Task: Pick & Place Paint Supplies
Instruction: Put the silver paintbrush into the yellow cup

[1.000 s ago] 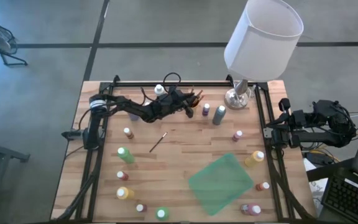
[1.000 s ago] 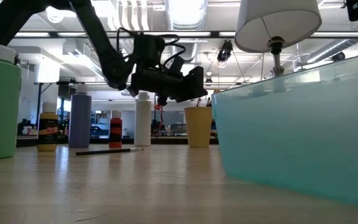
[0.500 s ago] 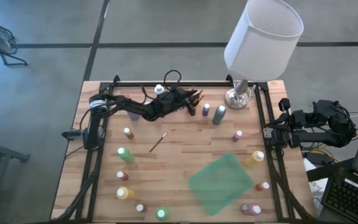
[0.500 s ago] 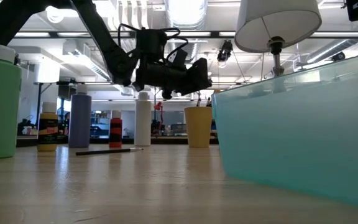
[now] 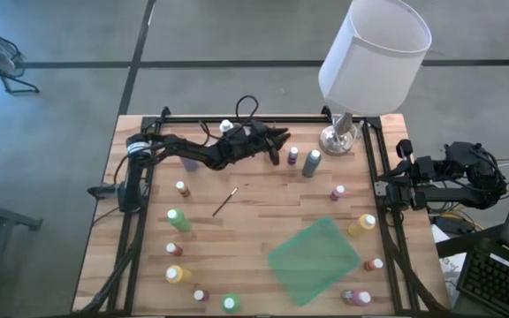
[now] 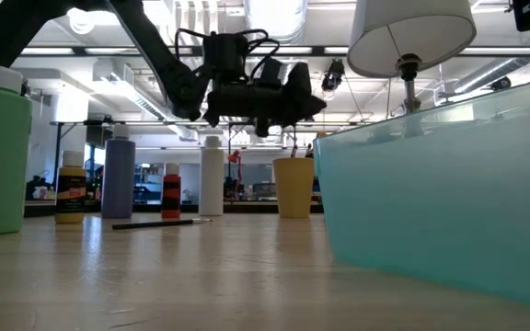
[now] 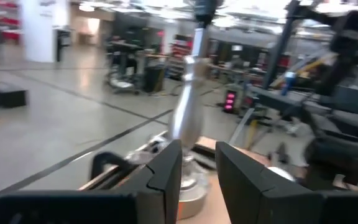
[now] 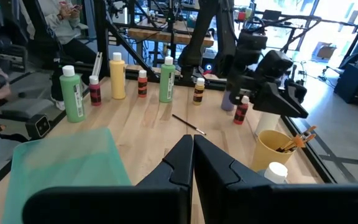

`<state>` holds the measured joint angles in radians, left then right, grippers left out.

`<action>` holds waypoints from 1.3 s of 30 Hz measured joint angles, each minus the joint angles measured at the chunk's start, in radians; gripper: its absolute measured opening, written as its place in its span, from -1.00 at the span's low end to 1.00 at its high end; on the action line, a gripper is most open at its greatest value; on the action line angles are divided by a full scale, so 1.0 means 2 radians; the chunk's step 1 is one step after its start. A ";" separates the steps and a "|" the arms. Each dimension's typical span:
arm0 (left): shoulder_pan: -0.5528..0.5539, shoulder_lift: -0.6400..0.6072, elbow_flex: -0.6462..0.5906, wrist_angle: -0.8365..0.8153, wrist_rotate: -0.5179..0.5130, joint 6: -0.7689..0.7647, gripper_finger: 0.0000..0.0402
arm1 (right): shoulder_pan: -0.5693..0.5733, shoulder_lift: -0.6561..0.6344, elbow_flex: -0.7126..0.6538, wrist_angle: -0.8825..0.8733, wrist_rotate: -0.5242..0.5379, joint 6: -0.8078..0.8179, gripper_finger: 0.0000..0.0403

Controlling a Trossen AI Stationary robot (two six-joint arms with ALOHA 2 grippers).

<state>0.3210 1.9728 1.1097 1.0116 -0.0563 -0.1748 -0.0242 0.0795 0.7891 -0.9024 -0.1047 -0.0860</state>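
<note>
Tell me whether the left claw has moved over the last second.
Yes. In the low view the left claw has risen, from level with the white bottle's cap to well above it, and shifted toward the lamp.

I saw small white-capped bottles (image 5: 178,220) standing upright around the table's edges, green, yellow, red and purple among them. One thin dark brush (image 5: 226,201) lay flat on bare wood near the middle, well apart from them. More brushes (image 8: 293,142) stood tilted in a yellow cup (image 8: 271,148).
</note>
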 joint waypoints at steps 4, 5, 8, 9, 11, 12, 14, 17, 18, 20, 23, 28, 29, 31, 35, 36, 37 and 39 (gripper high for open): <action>-0.001 -0.009 0.007 0.000 0.053 0.003 -0.48 | 0.000 0.000 0.000 0.000 0.000 0.000 -0.96; -0.001 -0.014 0.008 -0.001 0.065 0.006 -0.48 | 0.000 0.000 0.000 0.000 0.000 0.000 -0.96; -0.005 -0.031 0.008 -0.010 0.085 0.022 -0.48 | 0.000 0.000 0.000 0.000 0.000 0.000 -0.96; -0.008 -0.038 0.008 -0.017 0.087 0.029 -0.48 | 0.000 0.000 0.000 0.000 0.000 0.000 -0.96; -0.014 -0.056 0.008 -0.032 0.088 0.047 -0.48 | 0.000 0.000 0.000 0.000 0.000 0.000 -0.96; -0.017 -0.065 0.008 -0.042 0.088 0.057 -0.48 | 0.000 0.000 0.000 0.000 0.000 0.000 -0.96; -0.025 -0.083 0.008 -0.059 0.088 0.079 -0.48 | 0.000 0.000 0.000 0.000 0.000 0.000 -0.96; -0.038 -0.111 0.008 -0.095 0.087 0.110 -0.48 | 0.000 0.000 0.000 0.000 0.000 0.000 -0.96; -0.043 -0.121 0.008 -0.110 0.086 0.121 -0.48 | 0.000 0.000 0.000 0.000 0.000 0.000 -0.96; -0.053 -0.140 0.008 -0.131 0.085 0.141 -0.48 | 0.000 0.000 0.000 0.000 0.000 0.000 -0.96; -0.066 -0.171 0.008 -0.164 0.083 0.161 -0.48 | 0.000 0.000 0.000 0.000 0.000 0.000 -0.96; -0.085 -0.222 0.008 -0.231 0.073 0.170 -0.48 | 0.000 0.000 0.000 0.000 0.000 0.000 -0.96; -0.088 -0.231 0.008 -0.245 0.064 0.172 -0.48 | 0.000 0.000 0.000 0.000 0.000 0.000 -0.96; -0.096 -0.253 0.008 -0.279 0.038 0.189 -0.48 | 0.000 0.000 0.000 0.000 0.000 0.000 -0.96; -0.123 -0.284 0.019 -0.372 -0.073 0.235 -0.48 | 0.000 0.000 0.000 0.000 0.000 0.000 -0.96; -0.131 -0.289 0.027 -0.400 -0.107 0.238 -0.48 | 0.000 0.000 0.000 0.000 0.000 0.000 -0.96; -0.139 -0.293 0.036 -0.430 -0.143 0.239 -0.48 | 0.000 0.000 0.000 0.000 0.000 0.000 -0.96; -0.154 -0.297 0.059 -0.497 -0.208 0.229 -0.48 | 0.000 0.000 0.000 0.000 0.000 0.000 -0.96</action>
<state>0.0128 1.3781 1.2271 0.0169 -0.4731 0.2834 -0.0241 0.0792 0.7892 -0.9024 -0.1047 -0.0862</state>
